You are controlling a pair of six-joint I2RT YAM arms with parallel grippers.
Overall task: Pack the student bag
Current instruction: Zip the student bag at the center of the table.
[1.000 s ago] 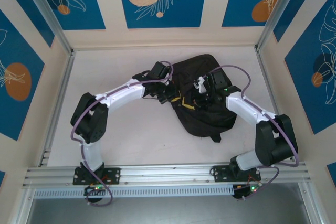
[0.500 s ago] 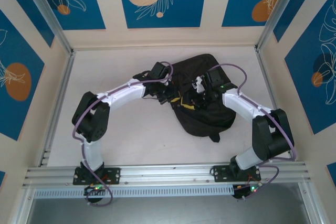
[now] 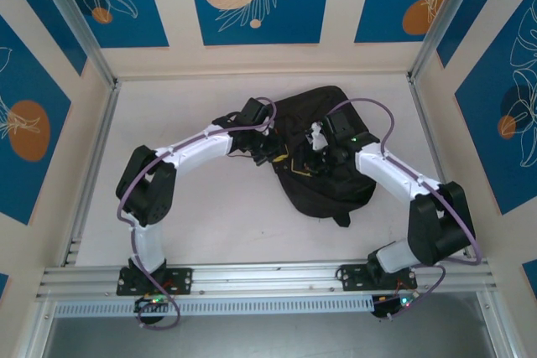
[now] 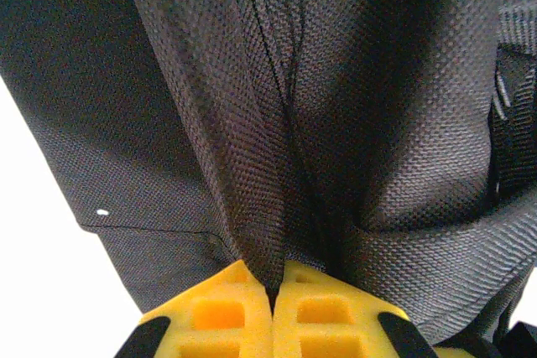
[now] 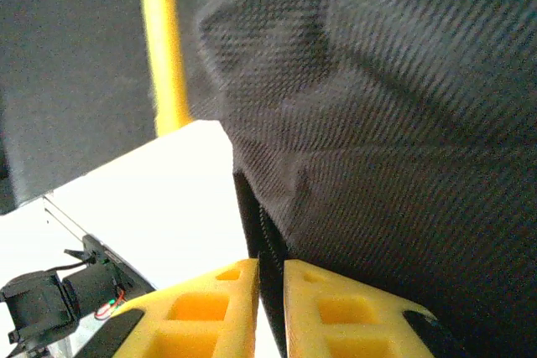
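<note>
On the white worktop (image 3: 210,207), near the middle and a bit toward the back, lay the big, soft, black cloth student bag (image 3: 331,190). It sat between the ends of the two arms. The left arm stretched in from the left side to the bag's left edge. The left tool (image 4: 273,291) had its yellow foam fingers (image 4: 218,312) pressed tight together, and a fold of the bag's black cloth was pinched between them. The right arm stretched in from the right side, over the middle of the bag. The right tool (image 5: 270,282) had its yellow fingers (image 5: 336,312) very close together, with a thin dark edge of the bag's cloth caught in the slim gap. Up past that tool, a bright yellow finger of the left tool showed against the bag's cloth.
</note>
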